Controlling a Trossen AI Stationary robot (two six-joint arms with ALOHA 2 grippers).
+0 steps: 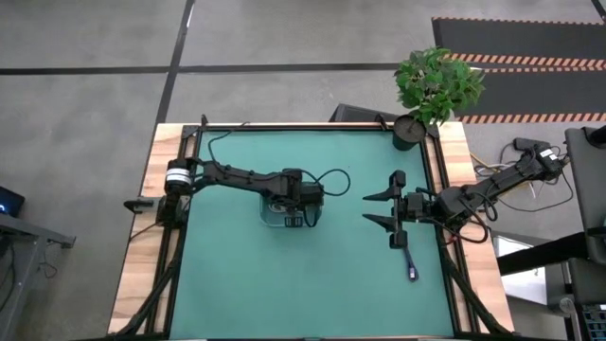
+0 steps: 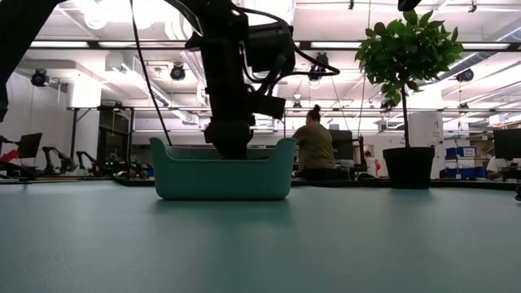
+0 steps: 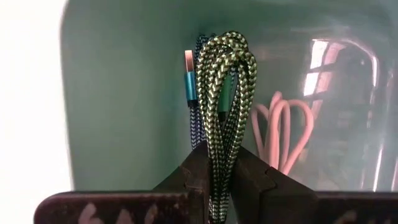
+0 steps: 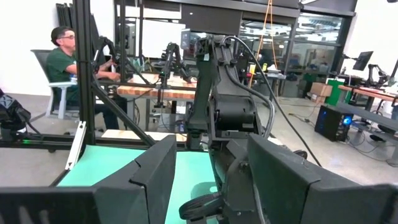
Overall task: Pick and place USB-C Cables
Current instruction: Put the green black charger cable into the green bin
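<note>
My left gripper [image 3: 219, 163] reaches down into a teal bin [image 1: 272, 220] near the table's middle, shut on a green braided cable [image 3: 227, 81]. Inside the bin, a dark blue braided cable [image 3: 198, 93] with a pink-and-teal plug stands beside a wall, and a whitish-pink cable [image 3: 283, 130] lies on the floor. In the low view the bin's wall [image 2: 224, 175] hides the left fingers. My right gripper [image 1: 379, 208] hovers open to the right of the bin, pointing at it. A dark cable [image 1: 410, 263] lies on the mat near the right arm. My left gripper pinches the green cable bundle between its two fingers [image 3: 186, 177], several strands together. The fingers come from above, pointing down into the bin. The bundle's looped end [image 3: 231, 46] sticks out past the fingertips toward the bin's floor. Whether that end touches the floor, I cannot tell.
A potted plant [image 1: 431, 90] stands at the table's far right corner. Black wires loop from the left arm over the green mat [image 1: 237, 284]. People sit at benches in the room beyond [image 2: 313, 146]. Open mat lies toward the near edge.
</note>
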